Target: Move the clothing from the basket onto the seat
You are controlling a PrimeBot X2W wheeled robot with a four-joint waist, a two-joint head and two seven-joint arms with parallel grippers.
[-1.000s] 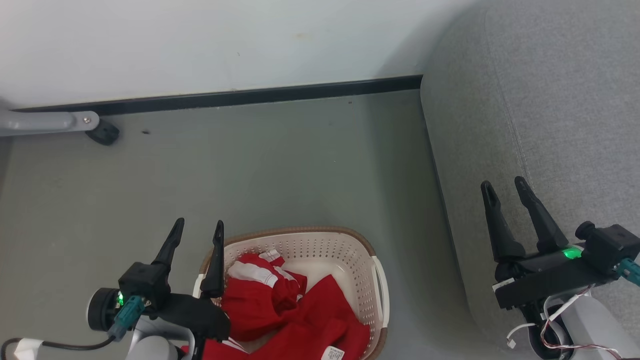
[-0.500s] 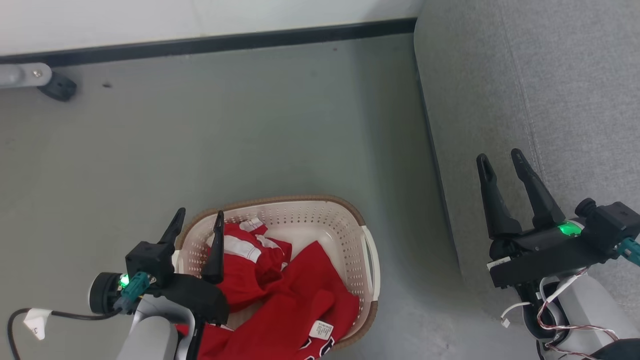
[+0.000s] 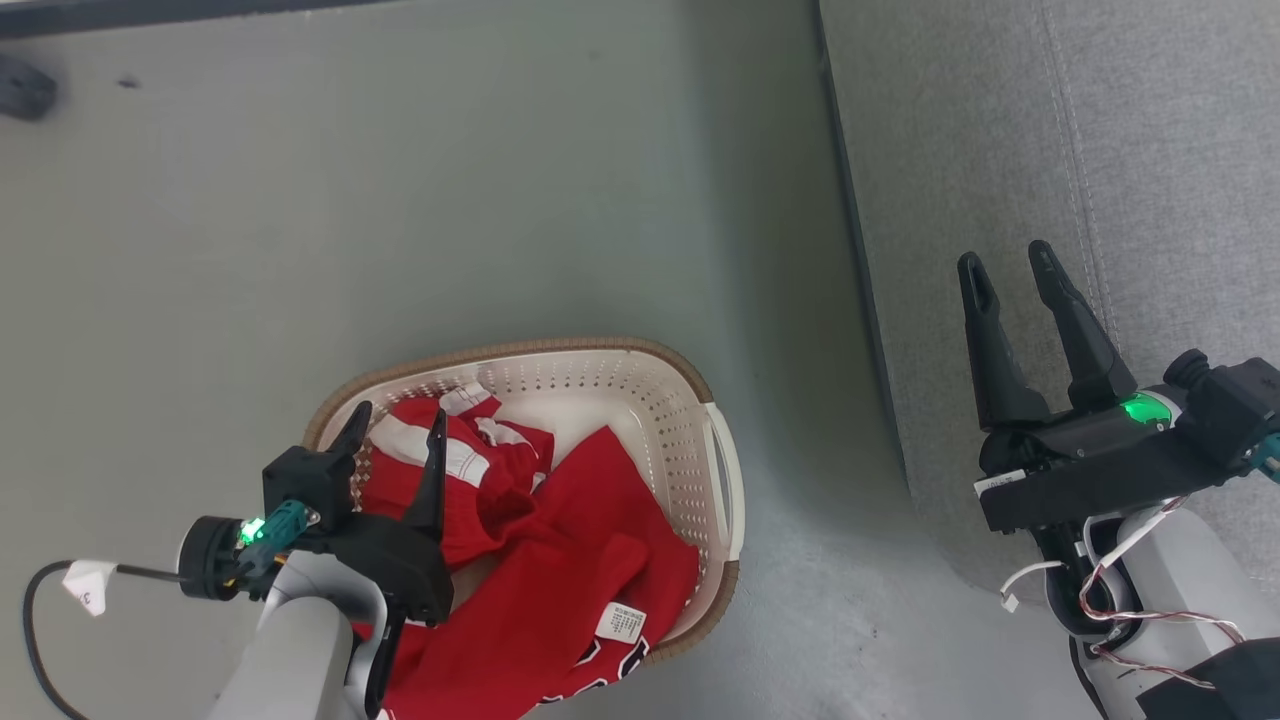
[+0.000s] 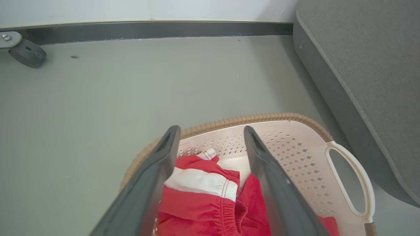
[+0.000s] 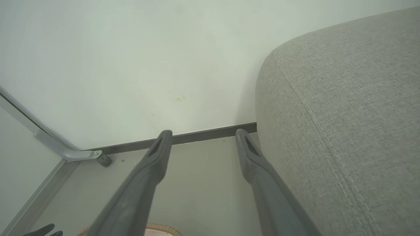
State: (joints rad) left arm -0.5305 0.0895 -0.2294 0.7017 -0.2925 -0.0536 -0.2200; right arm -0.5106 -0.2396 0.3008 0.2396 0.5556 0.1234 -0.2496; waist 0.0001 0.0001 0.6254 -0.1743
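The cream-white basket (image 3: 520,352) with a brown rim stands on the grey floor, and the red clothing (image 3: 560,590) with white bands is heaped inside it. My left gripper (image 3: 398,415) hangs open over the basket's left part, above the clothing and touching nothing. In the left wrist view the left gripper (image 4: 211,129) frames a red garment with a white band (image 4: 197,196) inside the basket (image 4: 295,144). My right gripper (image 3: 1004,256) stands open and empty over the front edge of the grey seat (image 3: 1100,130). In the right wrist view the right gripper (image 5: 204,132) points at the wall beside the seat (image 5: 344,114).
A dark caster wheel (image 4: 28,54) on a grey metal leg (image 5: 65,152) sits by the black skirting board (image 4: 157,29) at the far left. A black cable with a white tag (image 3: 85,582) trails beside my left arm. Bare floor separates basket and seat.
The head camera has tilted down, so the whole picture has slid up. My left gripper has come down lower over the clothing. Both grippers stay open.
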